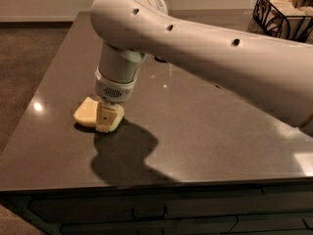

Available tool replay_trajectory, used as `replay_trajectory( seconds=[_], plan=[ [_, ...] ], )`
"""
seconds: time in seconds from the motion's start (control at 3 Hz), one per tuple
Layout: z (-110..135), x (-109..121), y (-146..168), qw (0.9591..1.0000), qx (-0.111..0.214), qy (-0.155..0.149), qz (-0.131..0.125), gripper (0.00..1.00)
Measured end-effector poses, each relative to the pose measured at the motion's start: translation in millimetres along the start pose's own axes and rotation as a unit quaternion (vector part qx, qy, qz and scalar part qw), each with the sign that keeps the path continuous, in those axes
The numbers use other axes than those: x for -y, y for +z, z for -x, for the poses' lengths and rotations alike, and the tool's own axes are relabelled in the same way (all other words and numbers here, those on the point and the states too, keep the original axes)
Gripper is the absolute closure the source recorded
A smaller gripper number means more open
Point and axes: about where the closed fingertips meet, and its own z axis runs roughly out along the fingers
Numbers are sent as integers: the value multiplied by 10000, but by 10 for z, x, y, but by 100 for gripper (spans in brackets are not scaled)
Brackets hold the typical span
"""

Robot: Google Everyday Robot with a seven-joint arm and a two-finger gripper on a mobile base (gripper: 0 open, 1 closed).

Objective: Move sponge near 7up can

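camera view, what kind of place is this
Probably an office kitchenette or break area: a dark glossy counter with drawers beneath, a wire basket at its far corner, carpet beside it. The gripper is down at the sponge near the counter's left edge.

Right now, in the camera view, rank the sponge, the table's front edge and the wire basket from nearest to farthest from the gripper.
1. The sponge: directly at the gripper, towards the left of the view.
2. The table's front edge: in the foreground, below the gripper.
3. The wire basket: far corner, upper right.
The 7up can is mostly hidden behind the arm.
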Motion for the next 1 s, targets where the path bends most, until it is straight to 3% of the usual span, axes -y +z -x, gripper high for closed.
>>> replay_trajectory(
  seconds=[0.33, 0.67, 1.0],
  plan=[
    [-185, 247, -289, 9992, 5, 341, -216, 83],
    [-452, 578, -576, 9962, -99, 718, -484, 100],
    [-720, 925, -733, 9926, -314, 957, -671, 100]
  ],
)
